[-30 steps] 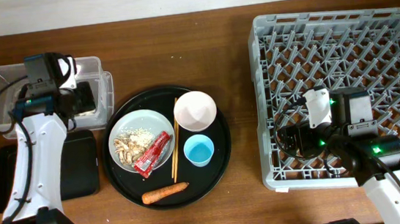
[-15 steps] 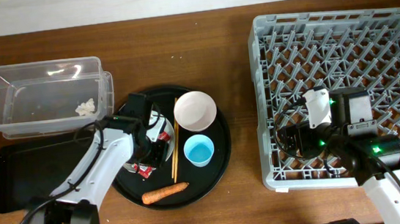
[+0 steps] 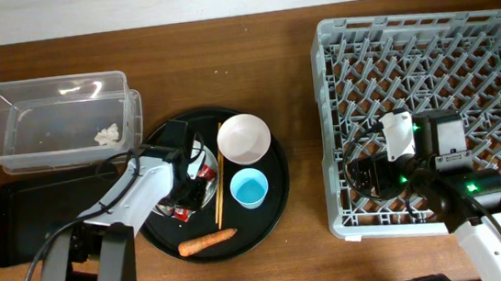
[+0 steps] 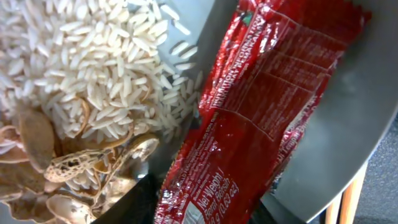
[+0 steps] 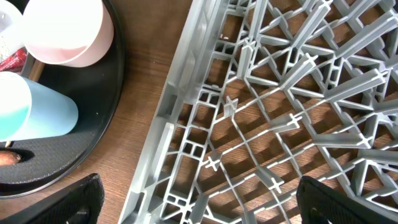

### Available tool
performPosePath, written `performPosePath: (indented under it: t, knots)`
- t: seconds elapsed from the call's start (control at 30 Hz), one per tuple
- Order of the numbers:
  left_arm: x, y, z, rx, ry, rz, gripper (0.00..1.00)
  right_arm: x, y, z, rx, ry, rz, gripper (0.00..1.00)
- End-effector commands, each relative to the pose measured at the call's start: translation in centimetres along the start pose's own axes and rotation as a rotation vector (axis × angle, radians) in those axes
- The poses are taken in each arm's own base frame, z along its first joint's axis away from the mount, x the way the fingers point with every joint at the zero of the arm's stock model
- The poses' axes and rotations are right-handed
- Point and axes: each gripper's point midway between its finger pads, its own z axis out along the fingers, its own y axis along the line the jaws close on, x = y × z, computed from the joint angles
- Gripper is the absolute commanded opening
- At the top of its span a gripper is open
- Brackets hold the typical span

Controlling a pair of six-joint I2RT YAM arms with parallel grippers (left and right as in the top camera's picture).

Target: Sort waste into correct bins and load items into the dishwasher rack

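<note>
Left hand (image 3: 186, 178) seen close over red wrapper (image 4: 249, 124) on plate (image 4: 348, 143); whether it is clamped cannot be told. Right hand (image 5: 202, 210) held apart over rack (image 5: 280, 93).

White-shelled left arm (image 3: 131, 196), black cable; right arm (image 3: 466, 195) black-white, green lights

Stretching the left arm (image 3: 131, 193) up and rightward from the lower edge, tipping the left gripper (image 3: 186, 172) steeply downward, its closure impossible to tell. Holding the right arm (image 3: 467, 189) folded at the right side, aiming the right gripper (image 5: 200, 183) leftward, fingers (image 5: 74, 202) spread wide apart.
</note>
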Motion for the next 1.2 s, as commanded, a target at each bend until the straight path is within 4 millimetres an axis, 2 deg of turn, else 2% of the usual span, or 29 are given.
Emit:
performPosePath:
  t: [0.0,0.13,0.23,0.33,0.4,0.47,0.53,0.6,0.63,0.73,0.87,0.93,1.0,1.03,1.07,1.1,1.17]
  knots:
    - [0.4,-0.2,0.5,0.006,0.023,0.006,0.27,-0.7,0.1,-0.5,0.006,-0.022,-0.002,0.98]
    - [0.1,-0.2,0.0,0.005,0.023,0.006,0.17,-0.8,0.1,-0.5,0.007,-0.024,-0.002,0.98]
    - [-0.4,-0.2,-0.8,0.005,0.02,0.005,0.01,-0.8,0.1,-0.5,0.007,-0.024,-0.002,0.98]
    - [-1.3,-0.1,-2.1,0.005,0.007,0.005,0.0,-0.8,0.1,-0.5,0.007,-0.025,-0.002,0.98]
    - [-2.4,0.0,-3.7,0.003,-0.036,0.004,0.0,-0.8,0.1,-0.5,0.007,-0.024,-0.002,0.98]
    - [-4.2,0.2,-6.3,-0.001,-0.13,-0.001,0.0,-0.8,0.1,-0.5,0.007,-0.025,-0.002,0.98]
    - [-5.4,1.2,-8.4,-0.007,-0.206,-0.027,0.0,-0.8,0.1,-0.5,0.007,-0.025,-0.002,0.98]
    - [-6.8,3.5,-9.9,-0.023,-0.293,-0.09,0.0,-0.8,0.1,-0.5,0.007,-0.025,-0.002,0.98]
    - [-7.8,5.6,-10.3,-0.038,-0.347,-0.142,0.0,-0.8,0.1,-0.5,0.007,-0.025,-0.002,0.98]
    - [-9.6,9.7,-11.4,-0.076,-0.463,-0.236,0.0,-0.8,0.1,-0.5,0.007,-0.026,-0.002,0.98]
    - [-12.1,16.0,-14.1,-0.154,-0.666,-0.351,0.0,-0.8,0.1,-0.5,0.007,-0.026,-0.003,0.98]
    - [-12.5,18.3,-14.7,-0.185,-0.717,-0.389,0.0,-0.9,0.1,-0.5,0.007,-0.029,-0.003,0.98]
    - [-12.8,19.9,-14.0,-0.2,-0.728,-0.416,0.0,-0.9,0.1,-0.5,0.007,-0.029,-0.003,0.98]
    - [-13.0,20.7,-12.9,-0.204,-0.723,-0.43,0.01,-0.9,0.1,-0.5,0.007,-0.029,-0.003,0.98]
    - [-13.1,21.0,-12.1,-0.204,-0.711,-0.434,0.14,-0.9,0.1,-0.5,0.007,-0.03,-0.003,0.98]
    - [-13.1,21.1,-10.8,-0.197,-0.685,-0.435,0.33,-1.0,0.1,-0.5,0.007,-0.032,-0.004,0.98]
    - [-13.1,21.0,-10.7,-0.196,-0.679,-0.436,0.51,-1.0,0.1,-0.5,0.007,-0.032,-0.004,0.98]
